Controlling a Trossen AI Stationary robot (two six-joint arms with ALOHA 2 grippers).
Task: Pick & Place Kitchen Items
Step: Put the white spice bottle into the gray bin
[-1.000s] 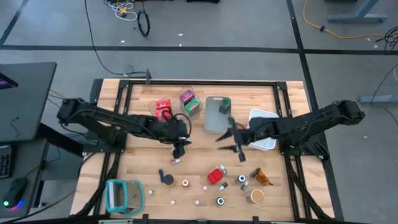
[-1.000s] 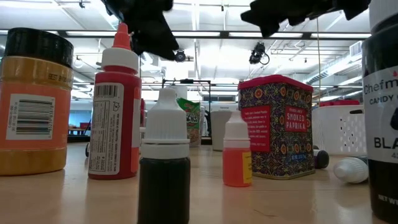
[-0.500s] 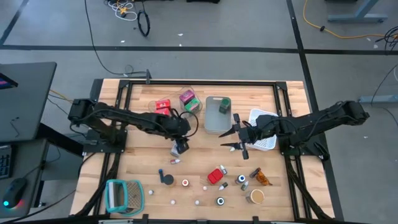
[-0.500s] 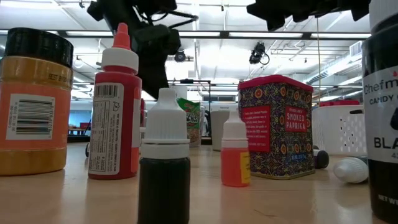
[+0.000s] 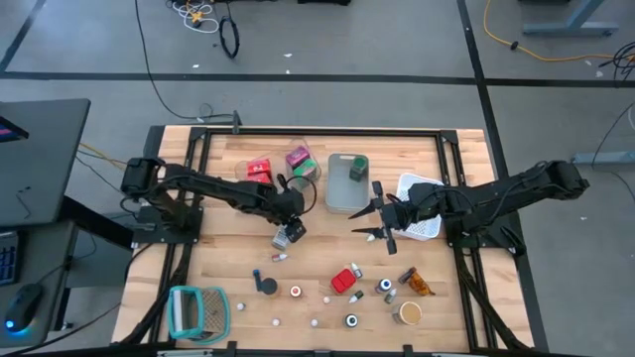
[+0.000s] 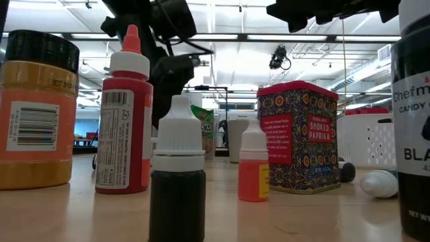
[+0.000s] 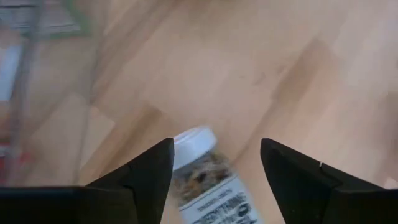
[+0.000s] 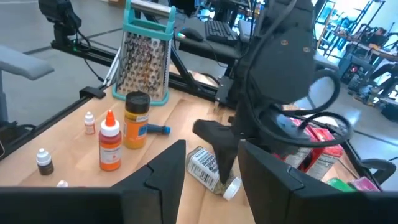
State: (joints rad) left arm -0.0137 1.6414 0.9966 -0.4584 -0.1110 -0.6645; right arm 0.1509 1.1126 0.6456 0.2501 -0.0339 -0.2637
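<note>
Centrally, bare table (image 5: 228, 260) around left end effector (image 5: 289, 234), seasoning jar (image 7: 208, 184).

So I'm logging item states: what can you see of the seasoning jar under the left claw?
The seasoning jar is small and clear, with a white cap, a printed label and speckled contents. It lies on its side on the wooden table, between the spread fingers of the left claw, which is open and not gripping it.

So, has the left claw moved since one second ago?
Yes. In the high view the left claw has shifted a little toward the grey bin, and it now stands open over a lying spice jar.
</note>
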